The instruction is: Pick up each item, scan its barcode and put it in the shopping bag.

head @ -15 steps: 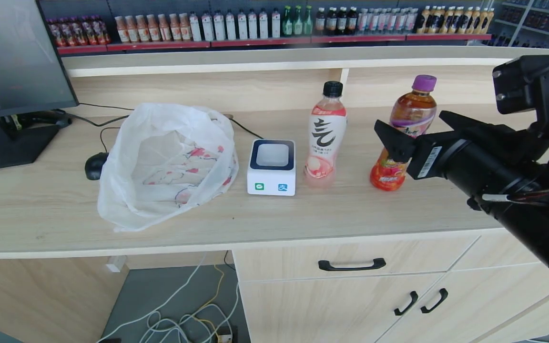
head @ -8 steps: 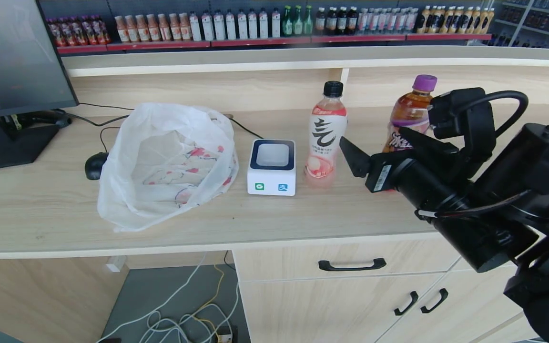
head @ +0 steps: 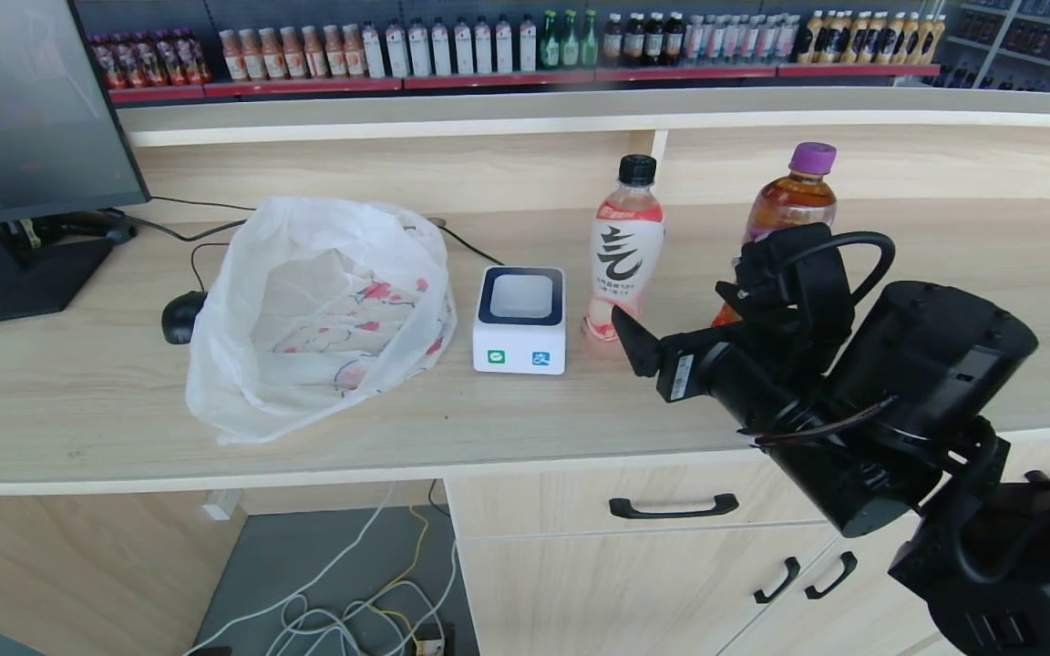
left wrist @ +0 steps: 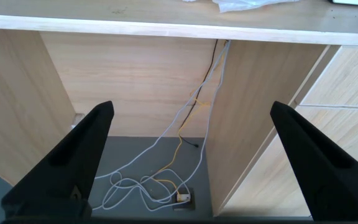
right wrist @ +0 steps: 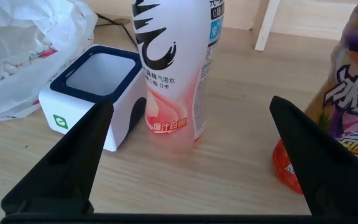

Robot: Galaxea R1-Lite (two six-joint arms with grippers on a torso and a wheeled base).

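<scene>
1. The right claw (head: 678, 314) is held low over the counter (head: 78, 392) with its fingers spread wide; nothing is gripped
2. The pink bottle (head: 625, 260) is found just ahead of this claw, upright on the counter. In the right wrist view it is framed between the two fingers, but no contact with either can be seen
3. The tea bottle (head: 789, 205) stands upright ahead of the claw, off to its right. Its lower part is hidden behind the wrist in the head view, and its purple cap is seen above
4. The scanner (head: 520, 319) is set to the left of the claw, just beside the pink bottle, with its window facing up
5. The bag (head: 324, 310) lies farther left of the claw, beyond the scanner. It is white plastic with its mouth open, and its edge is just beside the scanner
6. A mouse (head: 180, 316) is seen past the bag, and a monitor (head: 24, 100) farther still, both well apart from the claw
7. The left claw (left wrist: 191, 106) is held below the counter edge with its fingers apart and empty. Cables (left wrist: 160, 180) are seen on the floor beyond it
</scene>
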